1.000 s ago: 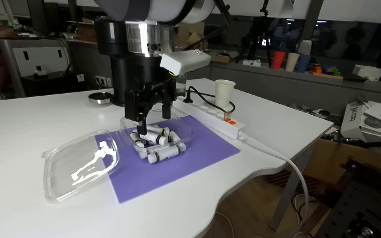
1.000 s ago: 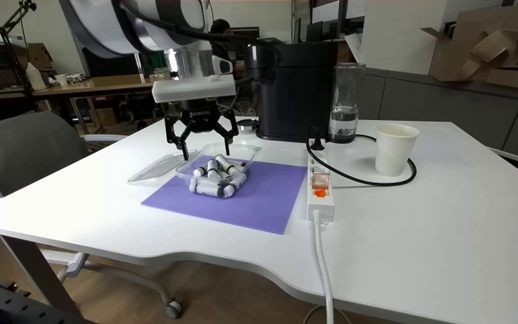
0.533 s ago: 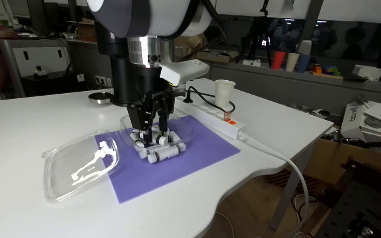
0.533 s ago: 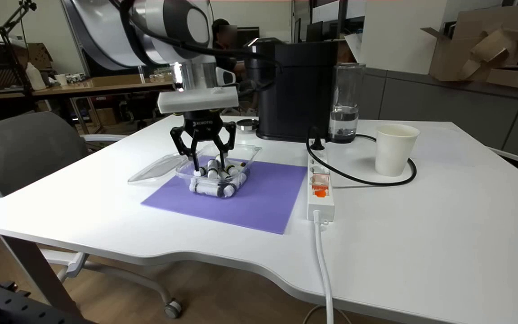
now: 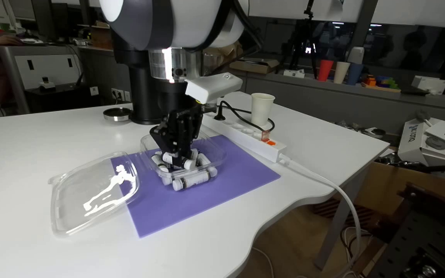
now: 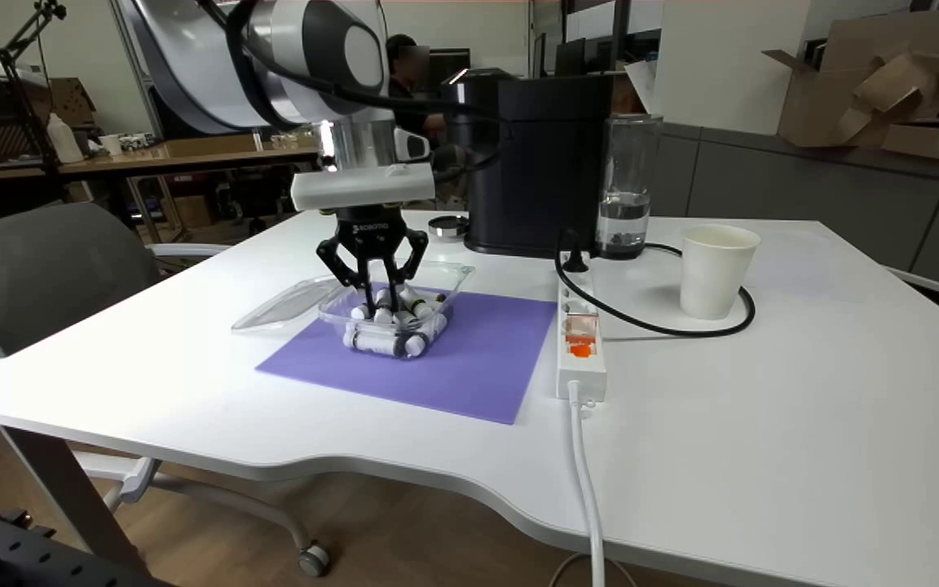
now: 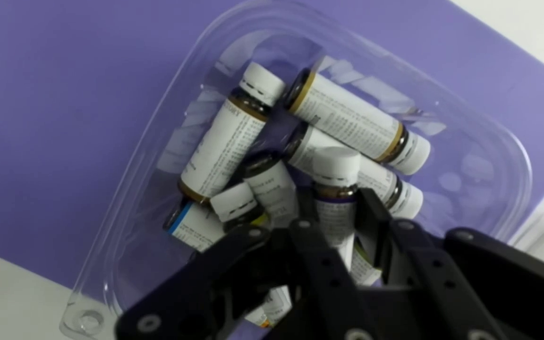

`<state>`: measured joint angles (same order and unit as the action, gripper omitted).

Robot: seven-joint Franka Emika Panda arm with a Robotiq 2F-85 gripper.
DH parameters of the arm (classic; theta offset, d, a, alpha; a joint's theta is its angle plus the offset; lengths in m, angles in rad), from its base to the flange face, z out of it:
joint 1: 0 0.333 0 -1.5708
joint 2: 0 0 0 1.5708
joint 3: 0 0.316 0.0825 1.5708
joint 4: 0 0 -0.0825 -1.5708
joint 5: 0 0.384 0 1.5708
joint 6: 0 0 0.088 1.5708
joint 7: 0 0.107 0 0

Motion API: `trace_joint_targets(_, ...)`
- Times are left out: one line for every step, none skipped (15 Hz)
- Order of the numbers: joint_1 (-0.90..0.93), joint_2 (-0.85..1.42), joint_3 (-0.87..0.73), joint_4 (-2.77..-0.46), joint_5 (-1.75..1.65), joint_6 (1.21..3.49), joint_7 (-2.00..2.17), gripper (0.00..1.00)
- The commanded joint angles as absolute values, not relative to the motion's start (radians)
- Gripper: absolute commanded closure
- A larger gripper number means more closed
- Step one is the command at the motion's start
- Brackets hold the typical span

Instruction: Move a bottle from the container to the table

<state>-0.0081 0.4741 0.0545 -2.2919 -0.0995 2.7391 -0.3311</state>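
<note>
Tool (image 6: 382, 310) narrowed, seemingly gripping bottle (image 7: 336, 200), other bottles (image 7: 226, 145) crowding

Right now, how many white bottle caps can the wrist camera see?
5: a top cap, an upper right cap, a lower right cap, a left cap, and a middle cap on the bottle between the end effector's jaws. Others may be hidden.

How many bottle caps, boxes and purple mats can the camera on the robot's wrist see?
Bottle caps: 5 clearly showing; more may be hidden
Box: 1
Mat: 1
Total: 7
</note>
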Motion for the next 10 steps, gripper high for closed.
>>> trace_joint_targets(-0.016, 0.457, 0.059, -2.296, -0.116, 2.746, -0.316, 0.93)
trace_joint_targets(-0.013, 0.443, 0.058, -2.307, -0.118, 2.753, -0.313, 0.93)
trace_joint_targets(-0.011, 0.424, 0.056, -2.323, -0.12, 2.766, -0.308, 0.93)
trace_joint_targets(-0.01, 0.406, 0.056, -2.336, -0.12, 2.776, -0.304, 0.93)
trace_joint_targets(-0.009, 0.381, 0.053, -2.354, -0.119, 2.783, -0.297, 0.93)
trace_joint_targets(-0.009, 0.362, 0.051, -2.369, -0.12, 2.792, -0.293, 0.93)
trace_joint_targets(-0.006, 0.335, 0.044, -2.389, -0.122, 2.796, -0.284, 0.93)
trace_joint_targets(-0.008, 0.31, 0.042, -2.407, -0.119, 2.8, -0.279, 0.93)
trace_joint_targets(-0.01, 0.285, 0.037, -2.427, -0.117, 2.804, -0.271, 0.93)
trace_joint_targets(-0.011, 0.262, 0.029, -2.447, -0.116, 2.81, -0.26, 0.93)
